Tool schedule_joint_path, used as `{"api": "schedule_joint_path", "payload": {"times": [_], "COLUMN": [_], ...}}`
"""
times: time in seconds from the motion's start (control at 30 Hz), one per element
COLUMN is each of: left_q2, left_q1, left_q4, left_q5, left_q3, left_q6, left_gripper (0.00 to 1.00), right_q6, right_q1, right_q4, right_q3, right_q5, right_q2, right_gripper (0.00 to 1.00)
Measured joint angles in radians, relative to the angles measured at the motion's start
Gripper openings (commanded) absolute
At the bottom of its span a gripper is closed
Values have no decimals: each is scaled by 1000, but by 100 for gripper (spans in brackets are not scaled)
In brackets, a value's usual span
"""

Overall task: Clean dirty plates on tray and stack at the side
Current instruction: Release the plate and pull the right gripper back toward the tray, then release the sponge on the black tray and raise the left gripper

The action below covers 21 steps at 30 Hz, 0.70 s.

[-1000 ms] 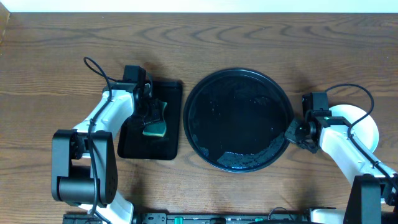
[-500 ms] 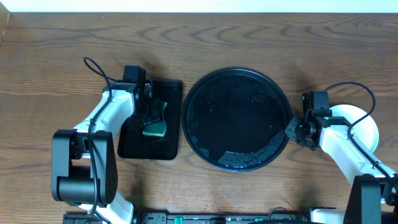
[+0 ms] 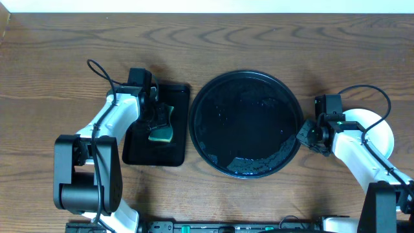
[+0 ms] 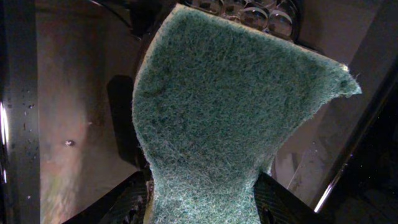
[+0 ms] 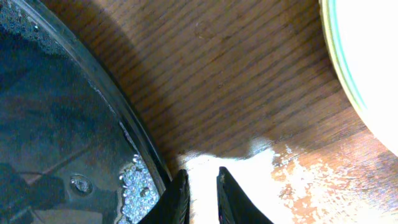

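The tray [image 3: 246, 124] sits about midway across the table [image 3: 65, 58], its glossy black floor wet, with beads of water gathered toward the rim on the side nearest the table's front edge. Just beside it, toward the table's left edge, lies a smaller rectangular black tray [image 3: 139, 152]. Above that tray the left gripper [image 3: 158, 122] is clamped on a sponge [image 3: 162, 134]. In the left wrist view the gripper [image 4: 202, 210] pinches the sponge [image 4: 230, 112] at its lower end, so its green scouring face fills most of the picture and bows outward above the fingers [image 4: 121, 202]. The right gripper [image 3: 304, 138] is at the tray's right rim, low over the bare wood between the tray and the plates [image 3: 381, 133]. The plates rest near the table's right edge, well clear of the tray and partly covered by the right arm, so how many are stacked there cannot be told. In the right wrist view the gripper [image 5: 202, 196] has its two dark fingers only a narrow slit apart with nothing between them, just outside the tray's raised rim [image 5: 124, 134]. A pale glossy patch [image 5: 249, 163] shows on the wood by the fingertips. The pale edge of the plates [image 5: 367, 68] curves through the upper right corner of that view.
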Motion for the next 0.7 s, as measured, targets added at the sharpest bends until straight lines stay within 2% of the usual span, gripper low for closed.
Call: {"api": "schedule_joint_path", "payload": {"times": [0.13, 0.17, 0.3, 0.4, 0.53, 0.57, 0.7], "left_q2": [0, 0, 0, -1, -34, -51, -142], "left_q1": [0, 0, 0, 0, 0, 0, 0], "left_q4": [2, 7, 38, 30, 25, 22, 10], "left_q5": [0, 0, -18, -45, -72, -76, -96], "left_q3": [0, 0, 0, 16, 59, 68, 99], "left_q6": [0, 0, 1, 2, 3, 4, 8], "left_gripper": [57, 60, 66, 72, 76, 78, 78], "right_q6": [-11, -21, -84, -132, -241, -270, -354], "right_q1": [0, 0, 0, -1, 1, 1, 1], "right_q4": [-1, -1, -3, -31, -87, -108, -177], "right_q3": [0, 0, 1, 21, 131, 171, 314], "right_q5": [8, 12, 29, 45, 15, 7, -8], "right_q2": [0, 0, 0, 0, -1, -1, -2], "right_gripper": [25, 29, 47, 68, 96, 99, 99]}}
